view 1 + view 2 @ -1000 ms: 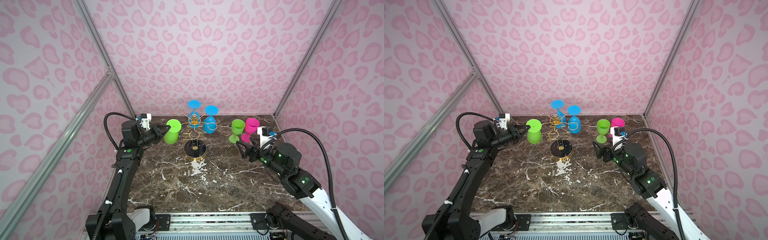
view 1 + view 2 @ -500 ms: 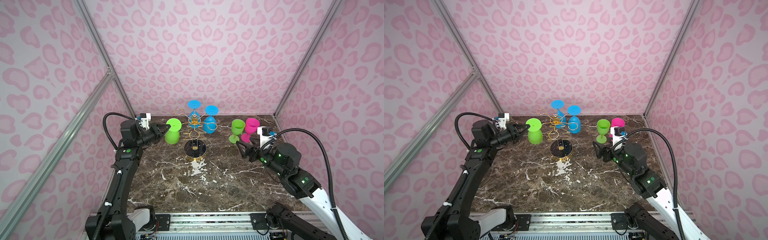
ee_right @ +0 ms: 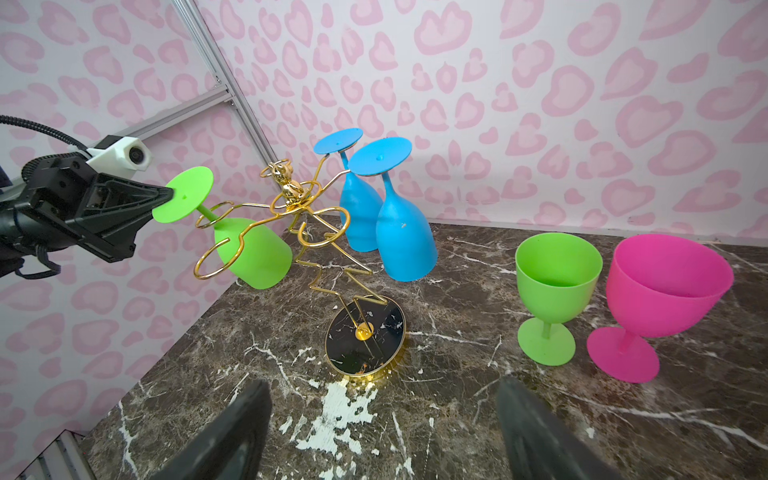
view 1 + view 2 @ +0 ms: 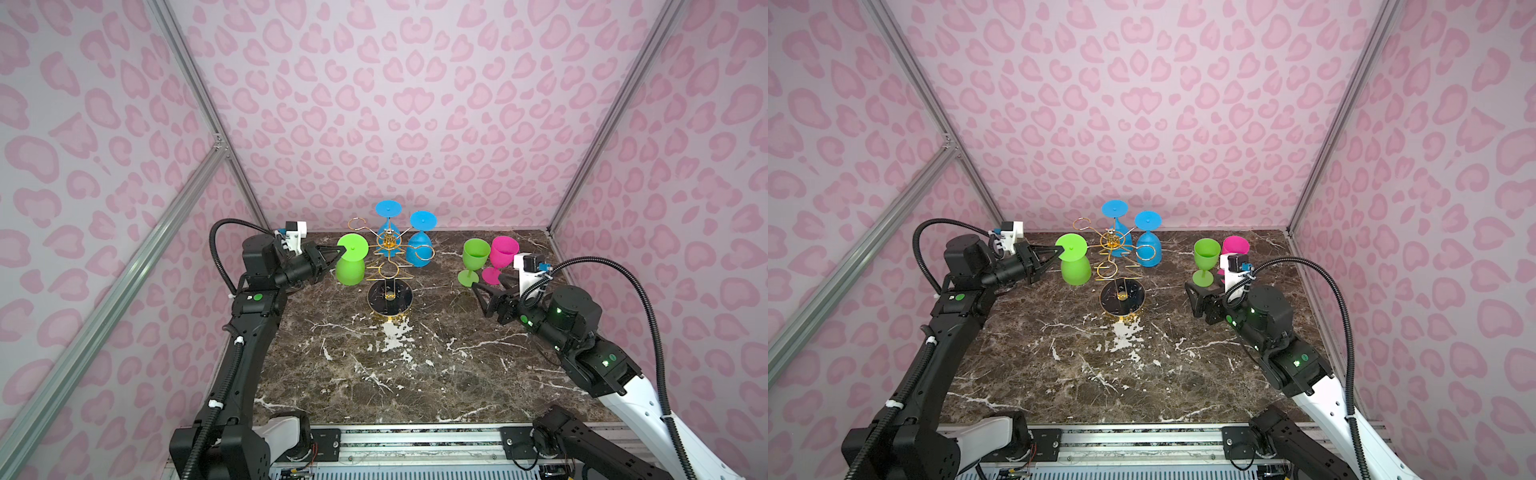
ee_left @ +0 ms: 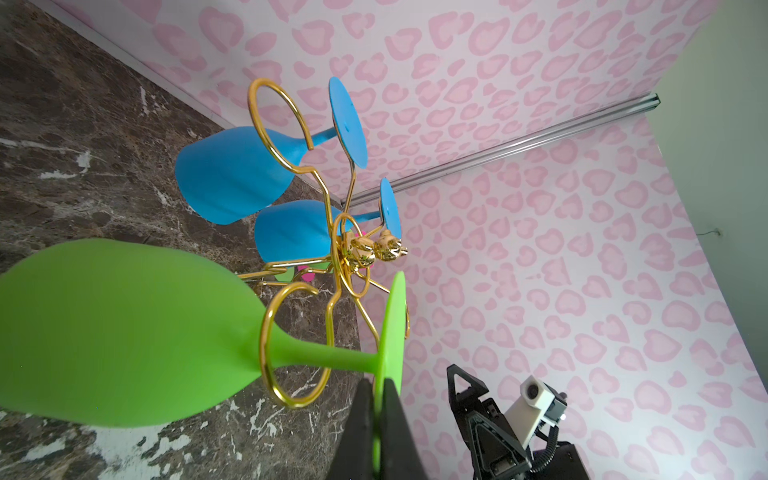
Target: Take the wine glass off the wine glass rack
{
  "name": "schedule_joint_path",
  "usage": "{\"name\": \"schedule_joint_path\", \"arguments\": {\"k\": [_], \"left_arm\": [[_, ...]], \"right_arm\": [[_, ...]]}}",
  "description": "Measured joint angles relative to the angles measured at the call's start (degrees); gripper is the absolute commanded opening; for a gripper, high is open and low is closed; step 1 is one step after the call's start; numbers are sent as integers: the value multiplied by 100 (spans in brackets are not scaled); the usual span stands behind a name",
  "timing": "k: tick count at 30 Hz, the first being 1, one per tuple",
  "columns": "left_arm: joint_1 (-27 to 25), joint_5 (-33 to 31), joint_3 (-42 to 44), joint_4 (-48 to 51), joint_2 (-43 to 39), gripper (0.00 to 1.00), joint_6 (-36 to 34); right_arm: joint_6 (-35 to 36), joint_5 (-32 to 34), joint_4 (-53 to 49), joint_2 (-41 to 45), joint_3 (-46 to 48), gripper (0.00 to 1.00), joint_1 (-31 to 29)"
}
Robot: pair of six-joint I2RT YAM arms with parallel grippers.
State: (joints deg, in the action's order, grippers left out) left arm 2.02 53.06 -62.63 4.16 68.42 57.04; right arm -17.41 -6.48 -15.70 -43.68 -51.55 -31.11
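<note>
A green wine glass [image 4: 350, 270] [image 4: 1075, 270] hangs upside down on the left arm of the gold wire wine glass rack [image 4: 389, 298] [image 4: 1122, 296]. Its stem still runs through a gold loop, as the left wrist view [image 5: 124, 332] and the right wrist view [image 3: 253, 253] both show. My left gripper [image 4: 338, 251] [image 4: 1060, 250] [image 5: 376, 384] [image 3: 168, 195] is shut on the rim of the glass's flat foot. My right gripper [image 4: 486, 286] [image 4: 1200, 289] [image 3: 380, 388] is open and holds nothing. It hovers high over the marble, to the right of the rack's base [image 3: 365, 336].
Two blue glasses [image 4: 419, 249] [image 4: 388, 226] [image 3: 405, 241] hang upside down at the back of the rack. An upright green glass [image 4: 473, 259] [image 3: 557, 282] and a pink glass [image 4: 503, 253] [image 3: 665, 286] stand on the marble just beyond my right gripper. Pink walls close in on three sides.
</note>
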Motion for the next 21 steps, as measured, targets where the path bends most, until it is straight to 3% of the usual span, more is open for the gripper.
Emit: {"name": "schedule_joint_path", "arguments": {"k": [21], "left_arm": [[-118,83,-328,20,422,3,-168]], "right_arm": [[0,44,-28,160,46,87,0]]}}
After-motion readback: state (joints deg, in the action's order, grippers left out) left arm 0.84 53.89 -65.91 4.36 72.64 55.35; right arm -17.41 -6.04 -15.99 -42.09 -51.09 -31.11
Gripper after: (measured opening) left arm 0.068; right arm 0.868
